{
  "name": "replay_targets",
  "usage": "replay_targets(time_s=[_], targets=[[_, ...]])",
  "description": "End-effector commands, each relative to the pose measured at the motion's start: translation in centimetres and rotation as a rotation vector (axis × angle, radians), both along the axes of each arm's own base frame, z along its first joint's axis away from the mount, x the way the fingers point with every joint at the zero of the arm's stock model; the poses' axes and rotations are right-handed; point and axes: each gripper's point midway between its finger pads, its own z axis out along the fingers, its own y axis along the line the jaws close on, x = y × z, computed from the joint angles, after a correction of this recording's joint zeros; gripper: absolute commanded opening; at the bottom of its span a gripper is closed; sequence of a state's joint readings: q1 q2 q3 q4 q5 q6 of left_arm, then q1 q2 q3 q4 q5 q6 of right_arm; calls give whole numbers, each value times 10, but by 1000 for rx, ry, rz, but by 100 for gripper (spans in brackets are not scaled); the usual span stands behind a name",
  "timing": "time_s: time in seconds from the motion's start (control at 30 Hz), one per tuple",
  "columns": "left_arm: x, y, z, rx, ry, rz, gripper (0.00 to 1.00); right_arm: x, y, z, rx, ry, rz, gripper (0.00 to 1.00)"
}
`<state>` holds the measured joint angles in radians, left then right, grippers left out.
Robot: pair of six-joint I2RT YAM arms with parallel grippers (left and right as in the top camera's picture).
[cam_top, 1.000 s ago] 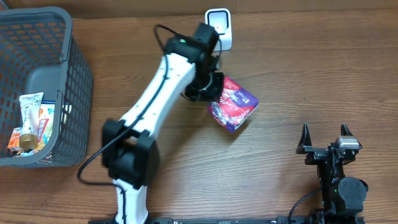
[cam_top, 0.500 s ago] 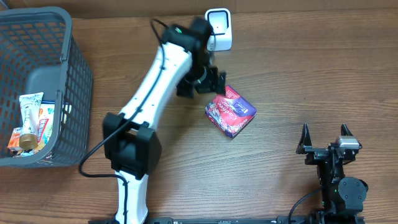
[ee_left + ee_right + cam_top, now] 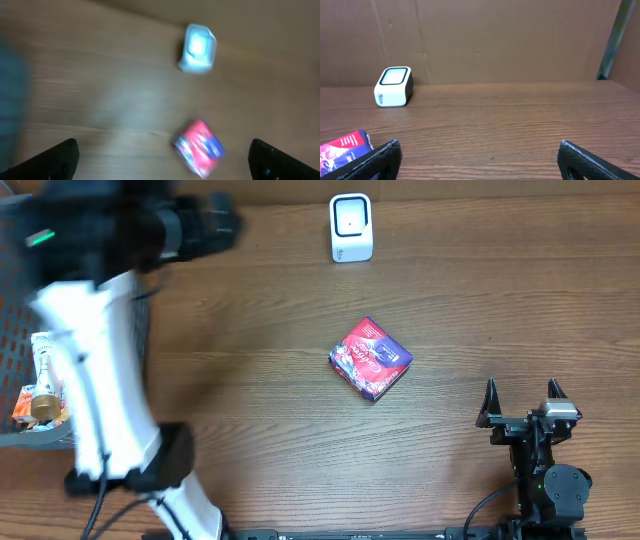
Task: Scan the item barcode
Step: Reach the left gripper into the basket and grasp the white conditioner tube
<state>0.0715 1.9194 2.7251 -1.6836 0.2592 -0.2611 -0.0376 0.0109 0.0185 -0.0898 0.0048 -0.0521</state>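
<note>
left arm (image 3: 85,330) motion-blurred, basket (image 3: 25,437) mostly hidden

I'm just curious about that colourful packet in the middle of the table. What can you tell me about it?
The packet is a glossy-looking pouch, red and pink with one purple end. It lies flat and skewed on the wooden table, apart from the white scanner. Nothing else touches it.

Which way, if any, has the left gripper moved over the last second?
Yes. The left gripper has swung far left, away from the scanner it hovered beside, leaving the packet behind.
</note>
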Motion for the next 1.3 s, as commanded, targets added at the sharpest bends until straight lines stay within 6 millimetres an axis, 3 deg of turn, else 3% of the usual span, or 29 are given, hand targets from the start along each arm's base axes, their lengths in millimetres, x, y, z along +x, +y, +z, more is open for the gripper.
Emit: replay_targets(time_s=[0.0, 0.03, 0.07, 0.17, 0.23, 0.4, 0.5, 0.53, 0.63, 0.8, 0.87, 1.1, 1.27], targets=[[-47, 85, 44, 98, -116, 279, 100, 0, 1, -2, -1, -3, 5, 100], [-57, 103, 47, 105, -118, 344, 100, 0, 1, -2, -1, -3, 5, 100], [-79, 140, 47, 117, -105, 478, 100, 0, 1, -2, -1, -3, 5, 100], [-102, 186, 31, 122, -32, 632, 100, 0, 1, -2, -1, -3, 5, 100], [-111, 206, 11, 106, 42, 694, 100, 0, 1, -2, -1, -3, 5, 100], [-116, 240, -54, 115, 257, 780, 100, 0, 1, -2, -1, -3, 5, 100], [-102, 259, -81, 143, 284, 793, 100, 0, 1, -2, -1, -3, 5, 100], [-95, 272, -99, 166, 303, 810, 100, 0, 1, -2, -1, -3, 5, 100], [-88, 287, -125, 206, 349, 805, 100, 0, 1, -2, -1, -3, 5, 100], [-77, 296, -178, 236, 490, 660, 98, 0, 1, -2, -1, -3, 5, 100], [-74, 300, -205, 236, 559, 602, 93, 0, 1, -2, -1, -3, 5, 100], [-81, 332, -243, 367, 700, 628, 93, 0, 1, -2, -1, -3, 5, 100], [-83, 338, -271, 385, 777, 587, 92, 0, 1, -2, -1, -3, 5, 100]])
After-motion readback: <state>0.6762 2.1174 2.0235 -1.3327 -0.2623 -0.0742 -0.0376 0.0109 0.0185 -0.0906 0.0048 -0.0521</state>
